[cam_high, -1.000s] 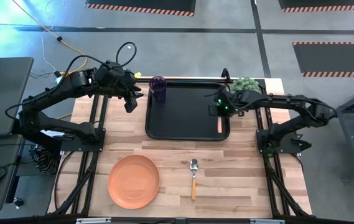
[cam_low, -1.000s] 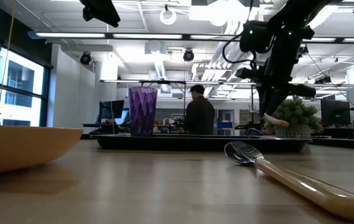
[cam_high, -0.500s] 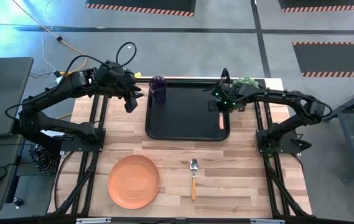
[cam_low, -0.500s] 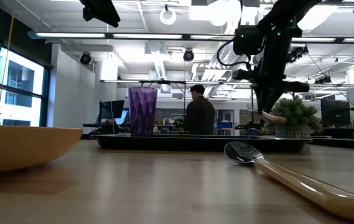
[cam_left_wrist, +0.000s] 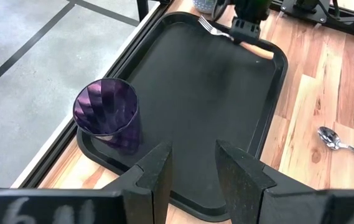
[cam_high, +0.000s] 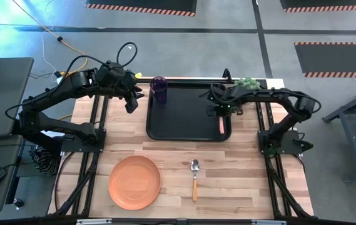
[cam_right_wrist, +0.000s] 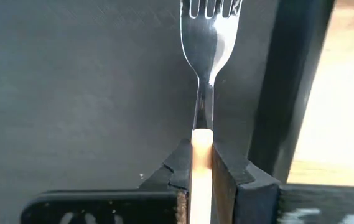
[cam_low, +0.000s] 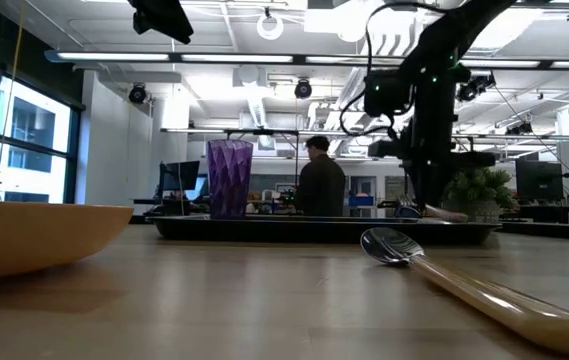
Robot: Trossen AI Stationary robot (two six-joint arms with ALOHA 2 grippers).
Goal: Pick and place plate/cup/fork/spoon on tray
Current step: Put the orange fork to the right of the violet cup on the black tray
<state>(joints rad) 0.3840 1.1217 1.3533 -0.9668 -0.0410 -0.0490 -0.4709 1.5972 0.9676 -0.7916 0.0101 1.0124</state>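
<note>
The black tray (cam_high: pixel 184 119) lies at the table's far middle. The purple cup (cam_high: pixel 159 89) stands upright in its far left corner. My right gripper (cam_high: pixel 219 109) is low over the tray's right side, shut on the fork (cam_right_wrist: pixel 209 37), whose tines point to the far edge. My left gripper (cam_high: pixel 132 103) hangs open and empty just left of the tray, beside the cup (cam_left_wrist: pixel 108 118). The orange plate (cam_high: pixel 134 182) and the spoon (cam_high: pixel 194 178) lie on the wood near the front edge. My right gripper pinches the fork's orange handle (cam_right_wrist: pixel 201 138) between its two fingers (cam_right_wrist: pixel 229 168), close to where the metal neck begins. The fingers come from above, one on each side of the handle. The fork lies about level, low over the tray by its right rim; I cannot tell whether it touches.
A small green potted plant (cam_high: pixel 246 83) stands at the far right, just beyond the tray's corner. The fork's handle end (cam_high: pixel 220 127) points to the near edge. Bare wood lies between the tray and the plate and spoon. A person shows in the room behind (cam_low: pixel 321 185).
My right gripper has gone down and a little toward the table's left with the fork, still shut on it. The fork has sunk from well above the tray's rim to about rim height.
</note>
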